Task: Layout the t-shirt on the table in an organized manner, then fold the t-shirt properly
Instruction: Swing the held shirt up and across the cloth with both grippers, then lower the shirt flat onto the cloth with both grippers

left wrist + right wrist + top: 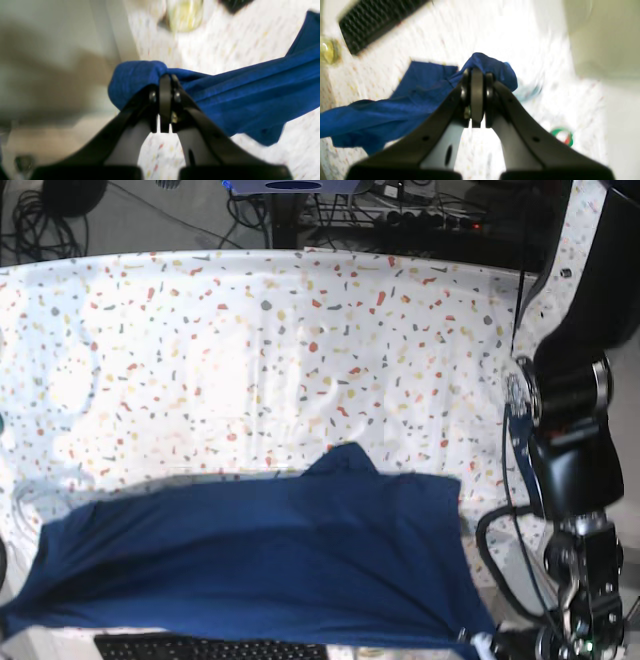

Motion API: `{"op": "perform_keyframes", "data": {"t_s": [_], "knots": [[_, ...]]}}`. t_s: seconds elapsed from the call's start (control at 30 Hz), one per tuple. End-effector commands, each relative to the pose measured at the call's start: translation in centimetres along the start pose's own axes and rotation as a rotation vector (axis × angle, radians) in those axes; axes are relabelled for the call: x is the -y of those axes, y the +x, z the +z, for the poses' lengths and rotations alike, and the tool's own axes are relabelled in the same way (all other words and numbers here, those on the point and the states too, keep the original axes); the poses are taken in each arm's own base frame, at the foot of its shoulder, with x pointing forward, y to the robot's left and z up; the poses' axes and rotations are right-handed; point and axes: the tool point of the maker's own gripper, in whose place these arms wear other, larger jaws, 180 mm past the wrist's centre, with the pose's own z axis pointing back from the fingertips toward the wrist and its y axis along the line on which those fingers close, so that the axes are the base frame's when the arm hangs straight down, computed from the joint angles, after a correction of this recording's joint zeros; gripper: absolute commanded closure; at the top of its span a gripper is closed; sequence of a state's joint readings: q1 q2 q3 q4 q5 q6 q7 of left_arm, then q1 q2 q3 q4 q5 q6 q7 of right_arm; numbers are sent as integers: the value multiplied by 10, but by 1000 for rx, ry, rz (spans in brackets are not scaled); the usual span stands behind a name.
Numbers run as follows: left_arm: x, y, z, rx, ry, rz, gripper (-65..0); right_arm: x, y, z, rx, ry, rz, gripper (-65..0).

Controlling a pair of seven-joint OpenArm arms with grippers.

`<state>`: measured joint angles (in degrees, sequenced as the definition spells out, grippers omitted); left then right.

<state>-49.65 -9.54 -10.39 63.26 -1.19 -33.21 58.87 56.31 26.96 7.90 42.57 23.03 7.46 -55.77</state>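
Both wrist views are motion-blurred and glare-washed — the base view is sharp, evenly bright.

T-shirt (260, 555) held up over table (200, 350), behind keyboard (210, 648)

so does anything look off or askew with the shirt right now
The t-shirt is not flat yet: it hangs stretched between the left gripper and right gripper, each shut on a bunched corner. Its near edge overlaps the keyboard at the table front.
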Motion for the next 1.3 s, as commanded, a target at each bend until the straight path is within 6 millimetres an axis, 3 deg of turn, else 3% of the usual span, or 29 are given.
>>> {"op": "perform_keyframes", "data": {"t_s": [0.0, 0.13, 0.3, 0.4, 0.5, 0.63, 0.67, 0.73, 0.83, 0.93, 1.07, 1.13, 1.27], "knots": [[-16, 37, 11, 89, 30, 15, 0, 6, 45, 26, 120, -11, 3, -6], [-20, 100, 18, 222, -5, 67, 0, -9, 100, 60, 249, -3, 37, -8], [-21, 173, 43, 368, -30, 106, 0, -19, 157, 107, 396, -6, 67, -8], [-16, 208, 60, 439, -37, 117, 0, -21, 166, 114, 433, -16, 89, -8], [-11, 212, 61, 447, -43, 113, 0, -8, 167, 124, 432, -35, 81, -8], [-19, 208, 71, 421, -8, 99, 0, -9, 163, 148, 395, -51, 114, -6], [-21, 197, 69, 398, 3, 93, 0, -4, 160, 154, 392, -56, 108, -6], [-29, 170, 70, 349, 48, 81, 0, 3, 134, 147, 350, -58, 100, -6], [-36, 113, 71, 244, 128, 52, 0, 22, 81, 134, 261, -72, 74, -6], [-33, 37, 78, 117, 210, 13, 0, 40, -3, 104, 108, -67, 6, -6], [-9, -63, 93, -27, 263, -65, 0, 50, -130, 67, -76, -66, -69, -6], [3, -112, 104, -101, 271, -88, 0, 50, -190, 59, -163, -71, -82, -6], [9, -218, 123, -294, 271, 12, 0, 47, -280, 51, -279, -75, -110, -6]]}}
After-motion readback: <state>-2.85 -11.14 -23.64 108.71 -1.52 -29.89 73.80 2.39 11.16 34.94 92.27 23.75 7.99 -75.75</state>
